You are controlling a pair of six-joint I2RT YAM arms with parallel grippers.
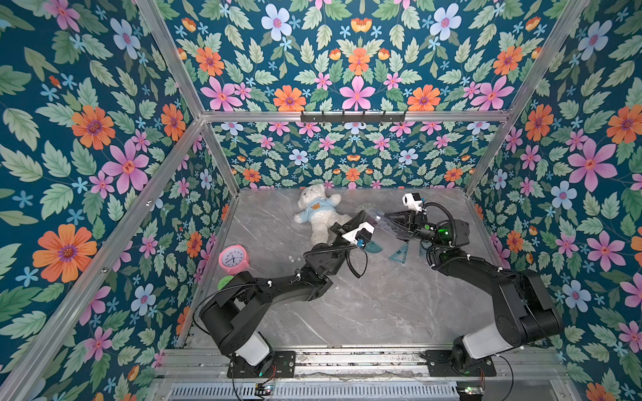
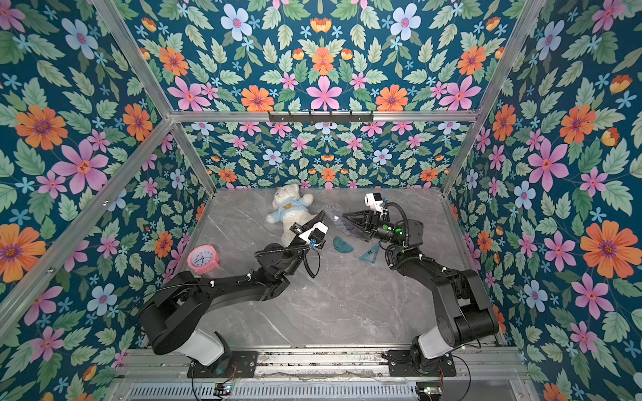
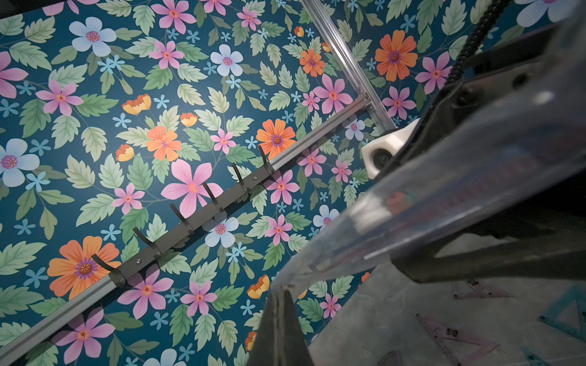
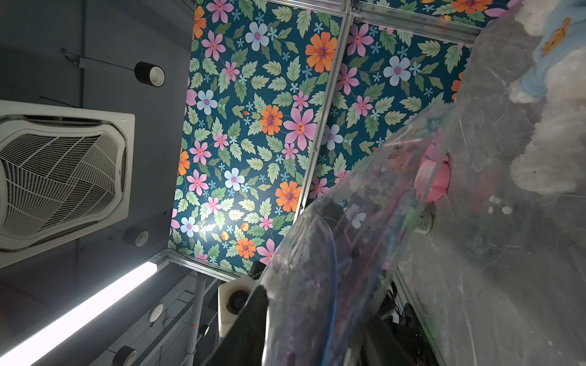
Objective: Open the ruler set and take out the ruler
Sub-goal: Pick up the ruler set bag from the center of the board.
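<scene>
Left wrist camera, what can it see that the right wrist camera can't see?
Only the left wrist view shows the black coat-hook rail on the wall and a see-through pink triangle ruler lying flat. Only the right wrist view shows the white ceiling air vent, the long bright tube light, the white teddy bear in a blue shirt and the round pink clock. Both show the clear plastic pouch and the flowered wallpaper.

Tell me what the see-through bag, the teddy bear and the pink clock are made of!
See-through bag: looks like thin, soft clear plastic. It is glossy, it creases, and you can see through it.
Teddy bear: fluffy white plush, wearing what looks like a light blue cloth shirt.
Pink clock: probably hard, smooth plastic, because its casing looks even and slightly shiny.
</scene>
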